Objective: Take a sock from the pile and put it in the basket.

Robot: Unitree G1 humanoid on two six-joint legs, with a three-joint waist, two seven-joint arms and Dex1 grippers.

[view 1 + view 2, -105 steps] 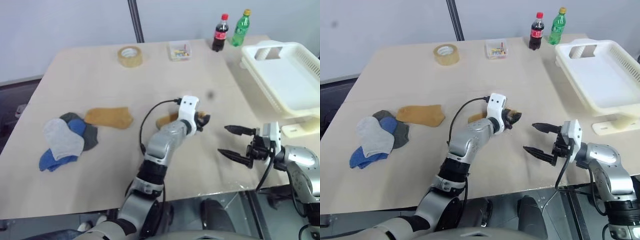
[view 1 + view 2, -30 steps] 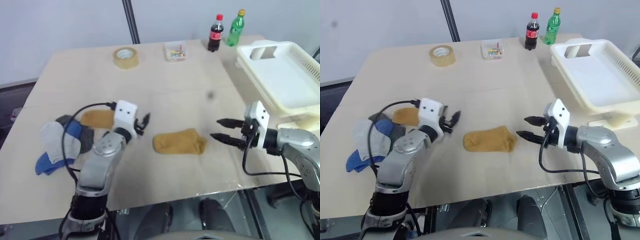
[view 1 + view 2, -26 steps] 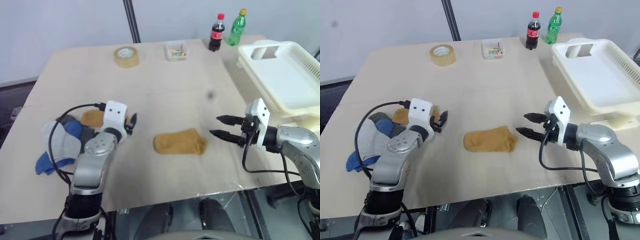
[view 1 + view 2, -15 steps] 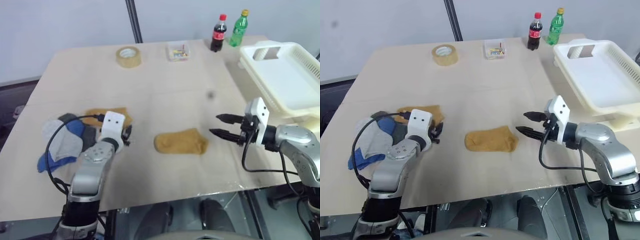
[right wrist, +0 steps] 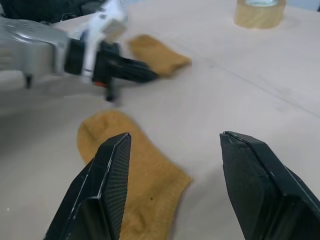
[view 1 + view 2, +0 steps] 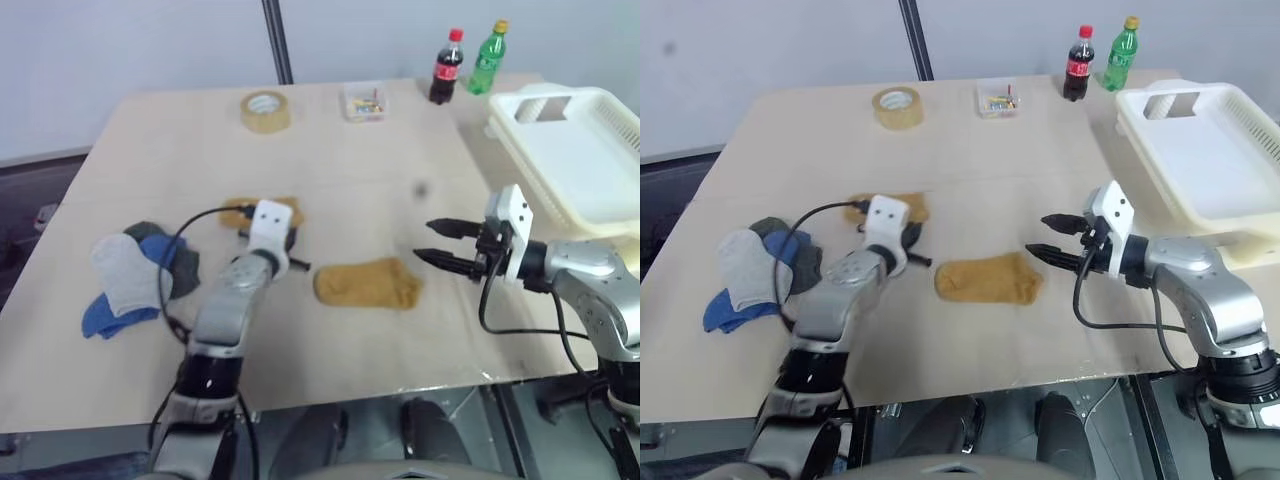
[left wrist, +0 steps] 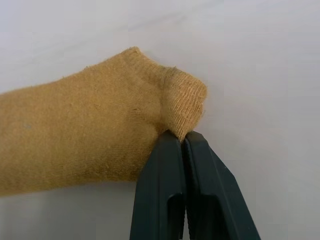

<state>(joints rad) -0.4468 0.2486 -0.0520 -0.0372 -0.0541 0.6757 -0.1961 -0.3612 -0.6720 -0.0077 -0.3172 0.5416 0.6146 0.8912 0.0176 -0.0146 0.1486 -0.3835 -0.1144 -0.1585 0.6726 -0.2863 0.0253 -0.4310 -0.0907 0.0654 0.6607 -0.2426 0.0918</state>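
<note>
Left gripper [image 7: 182, 137] has its fingers pressed together, tips at the heel edge of a mustard sock [image 6: 262, 212] lying flat on the table [image 6: 340, 160], just right of the pile [image 6: 135, 280]; in the left wrist view the fingertips meet right at the ribbed cuff corner, but whether any fabric is actually pinched between them cannot be told. The pile sits at the left side of the table: light grey sock on top, blue beneath it toward the near side, dark grey showing at the far and right edges. A second mustard sock [image 6: 368, 283] lies flat by itself near the table's middle, between the two arms and apart from the pile. Right gripper [image 6: 440, 245] hovers just right of that sock, fingers spread moderately wide with nothing between them, pointing left toward it; the right wrist view shows the sock below the open fingers and the left gripper beyond it at the other mustard sock. Basket [image 6: 590, 160] is at the far right edge of the table, white, slotted sides, handle cut-out at its far end, with no sock visible inside. Along the far edge: tape roll [image 6: 265, 110], small clear box [image 6: 364, 101], cola bottle [image 6: 446, 67], green bottle [image 6: 489, 58].
</note>
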